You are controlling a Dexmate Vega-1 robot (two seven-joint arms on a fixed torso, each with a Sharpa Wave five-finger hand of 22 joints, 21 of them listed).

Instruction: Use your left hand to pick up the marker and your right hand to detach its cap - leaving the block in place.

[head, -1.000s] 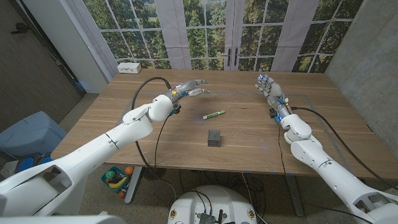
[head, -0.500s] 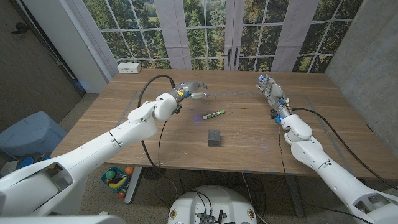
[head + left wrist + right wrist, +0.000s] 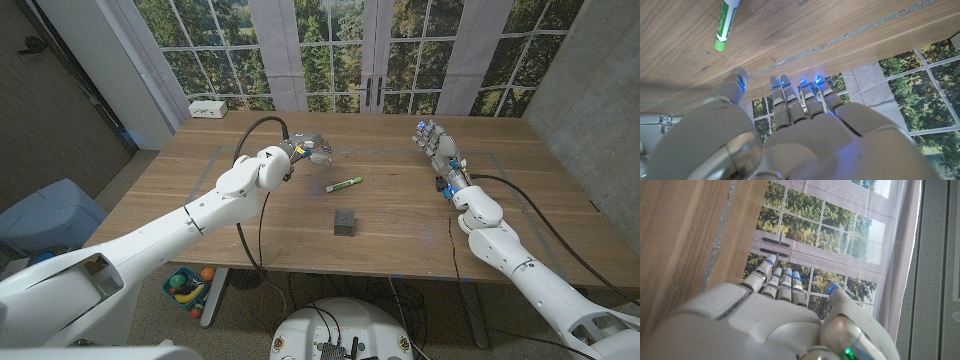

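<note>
The marker (image 3: 346,184) lies flat on the wooden table (image 3: 400,215), near its middle, a green pen with a white band, angled slightly across the grain. In the left wrist view the marker (image 3: 726,24) shows as a green and white barrel lying on the wood beyond the fingertips, with nothing touching it. The block (image 3: 345,222), a small dark grey cube, sits on the table nearer the robot than the marker and apart from it. The left hand (image 3: 308,150) hovers beside the marker, on its far left side, close but not touching; it holds nothing and its fingers (image 3: 790,97) reach forward side by side with the thumb set apart. The right hand (image 3: 434,143) is raised over the right part of the table, well apart from the marker and the block, empty, with its fingers (image 3: 782,282) extended. A small white box (image 3: 208,108) sits at the far left corner of the table, in front of tall windows (image 3: 340,50) looking out on trees.
</note>
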